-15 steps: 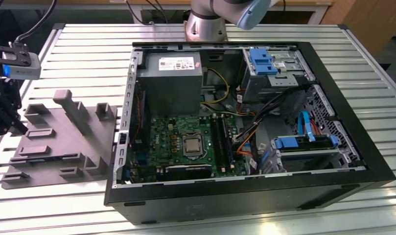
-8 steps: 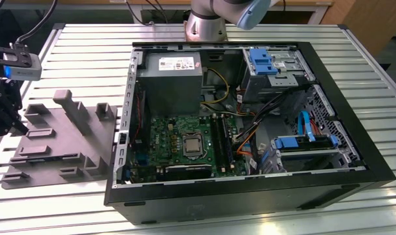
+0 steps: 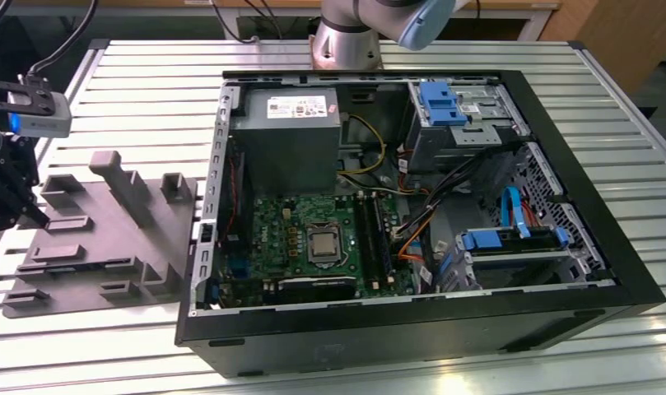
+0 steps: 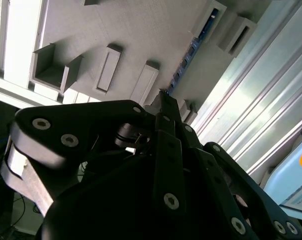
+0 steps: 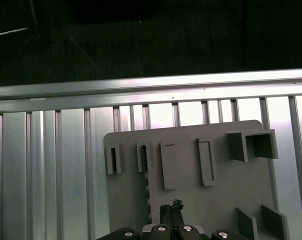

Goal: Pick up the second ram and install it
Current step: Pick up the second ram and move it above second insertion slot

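Pincer [image 5: 172, 206] hangs above the grey holder [image 5: 221, 195], tips pressed together, gripping nothing. The second ram [image 5: 145, 158] stands on edge in that holder's slot, near the pincer. Beside the holder, the power supply's white label [image 3: 294, 105] is unreadable.

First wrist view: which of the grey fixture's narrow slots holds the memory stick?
The slot showing the second ram as a dark, blue-flecked edge; its neighbours look plain grey.
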You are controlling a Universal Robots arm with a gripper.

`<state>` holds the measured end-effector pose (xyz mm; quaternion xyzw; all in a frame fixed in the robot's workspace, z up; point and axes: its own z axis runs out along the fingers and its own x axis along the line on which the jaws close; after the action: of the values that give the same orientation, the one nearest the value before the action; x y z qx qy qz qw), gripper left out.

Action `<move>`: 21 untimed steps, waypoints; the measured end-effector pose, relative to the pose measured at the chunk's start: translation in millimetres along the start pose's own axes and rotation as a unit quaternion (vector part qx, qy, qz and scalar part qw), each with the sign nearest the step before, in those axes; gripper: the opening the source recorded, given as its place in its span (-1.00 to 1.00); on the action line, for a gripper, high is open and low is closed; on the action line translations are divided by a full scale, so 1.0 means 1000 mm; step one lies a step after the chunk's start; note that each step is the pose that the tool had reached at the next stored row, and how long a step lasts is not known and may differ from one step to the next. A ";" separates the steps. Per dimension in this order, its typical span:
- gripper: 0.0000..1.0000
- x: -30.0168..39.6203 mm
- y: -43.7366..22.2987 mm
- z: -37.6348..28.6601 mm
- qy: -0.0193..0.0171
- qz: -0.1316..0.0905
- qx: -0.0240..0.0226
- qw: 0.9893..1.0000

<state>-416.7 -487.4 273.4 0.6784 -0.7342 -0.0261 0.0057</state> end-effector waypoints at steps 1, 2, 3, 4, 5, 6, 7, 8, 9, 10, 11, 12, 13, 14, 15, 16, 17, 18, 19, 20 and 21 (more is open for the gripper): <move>-0.79 0.0000 0.0000 0.0003 0.000 0.000 0.000 1.000; -0.79 0.0000 0.0000 0.0006 0.000 0.000 0.000 1.000; -0.79 0.0000 0.0000 0.0009 0.000 0.000 0.000 1.000; -0.79 0.0000 -0.0001 0.0011 0.000 0.000 0.000 1.000; -0.79 0.0000 -0.0001 0.0013 0.000 0.000 0.000 1.000; -0.79 0.0000 -0.0001 0.0015 0.000 0.000 0.000 1.000; -0.79 0.0000 -0.0001 0.0017 0.000 0.000 0.000 1.000; -0.79 0.0000 -0.0001 0.0019 0.000 0.000 0.000 1.000; -0.79 0.0001 -0.0001 0.0020 0.000 0.000 0.000 1.000; -0.79 0.0000 -0.0001 0.0022 0.000 0.000 0.000 1.000; -0.79 0.0001 -0.0001 0.0024 0.000 0.000 0.000 1.000; -0.79 0.0001 -0.0001 0.0026 0.000 0.000 0.000 1.000; -0.79 0.0001 -0.0001 0.0027 0.000 0.000 0.000 1.000; -0.79 0.0001 -0.0001 0.0029 0.000 0.000 0.000 1.000; -0.79 0.0001 -0.0001 0.0030 0.000 0.000 0.000 1.000; -0.79 0.0001 -0.0001 0.0032 0.000 0.000 0.000 1.000; -0.79 0.0001 -0.0002 0.0034 0.000 0.000 0.000 1.000; -0.79 0.0002 -0.0003 0.0065 0.000 0.000 0.000 1.000; -0.79 0.0002 -0.0004 0.0088 0.000 0.000 0.000 1.000; -0.79 0.0002 -0.0004 0.0089 0.000 0.000 0.000 1.000; -0.79 0.0002 -0.0004 0.0091 0.000 0.000 0.000 1.000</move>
<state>-416.7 -487.4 264.3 0.6785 -0.7341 -0.0261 0.0057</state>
